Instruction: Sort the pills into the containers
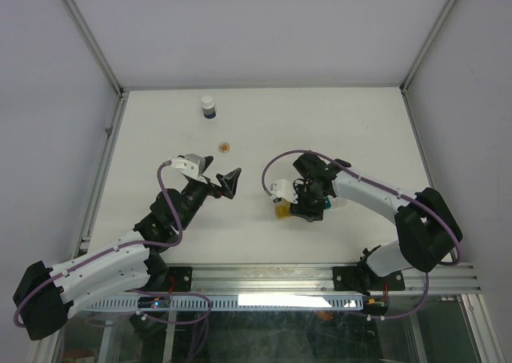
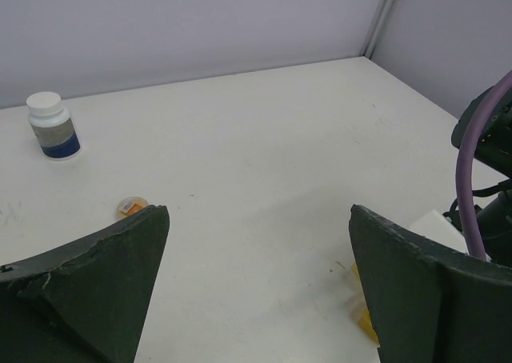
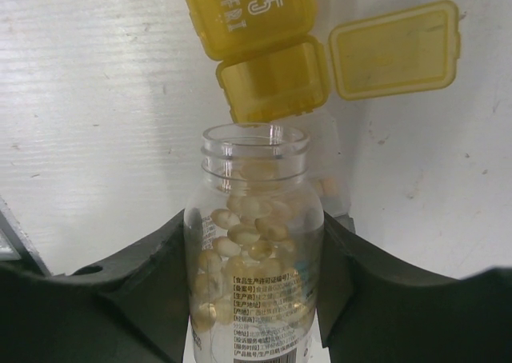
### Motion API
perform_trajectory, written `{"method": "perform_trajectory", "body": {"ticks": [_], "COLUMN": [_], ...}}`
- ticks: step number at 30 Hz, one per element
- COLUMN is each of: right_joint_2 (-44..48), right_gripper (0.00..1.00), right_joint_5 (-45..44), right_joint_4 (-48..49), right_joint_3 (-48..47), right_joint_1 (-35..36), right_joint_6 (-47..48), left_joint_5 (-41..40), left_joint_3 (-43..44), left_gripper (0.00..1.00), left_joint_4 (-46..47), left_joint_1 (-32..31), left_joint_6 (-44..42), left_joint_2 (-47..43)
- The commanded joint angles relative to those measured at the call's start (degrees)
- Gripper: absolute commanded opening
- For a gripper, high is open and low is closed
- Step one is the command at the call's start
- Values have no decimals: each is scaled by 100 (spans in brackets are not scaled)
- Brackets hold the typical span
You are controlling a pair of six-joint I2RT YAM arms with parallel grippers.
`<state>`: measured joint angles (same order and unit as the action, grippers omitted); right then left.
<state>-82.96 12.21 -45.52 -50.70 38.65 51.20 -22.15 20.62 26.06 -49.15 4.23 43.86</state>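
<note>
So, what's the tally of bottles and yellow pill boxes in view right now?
Bottles: 2, the white bottle and the clear pill bottle.
Yellow boxes: 1, the yellow box with a closed and an open compartment.
Total: 3.

Robot lab, white panels (image 1: 264,27), aluminium rails (image 1: 264,279)

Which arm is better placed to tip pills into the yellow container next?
Right. The right gripper is shut on the uncapped pill bottle, its mouth close beside the yellow container, whose lid is open. The left gripper is open, empty and off to the side.
</note>
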Motion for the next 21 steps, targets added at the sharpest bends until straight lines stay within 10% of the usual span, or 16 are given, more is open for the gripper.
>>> {"method": "perform_trajectory", "body": {"ticks": [1, 21], "right_joint_2": [-69, -299], "right_gripper": [6, 4], "right_joint_5": [326, -126], "right_joint_4": [-305, -378], "right_joint_3": [-330, -533], "right_joint_1": [57, 45], "right_joint_6": [-85, -175], "left_joint_5": [-69, -74], "left_joint_3": [-12, -55], "left_gripper": [99, 99], "left_joint_4": [167, 188], "left_joint_1": [-7, -7], "left_joint_6": [-80, -85], "left_joint_2": [-53, -113]}}
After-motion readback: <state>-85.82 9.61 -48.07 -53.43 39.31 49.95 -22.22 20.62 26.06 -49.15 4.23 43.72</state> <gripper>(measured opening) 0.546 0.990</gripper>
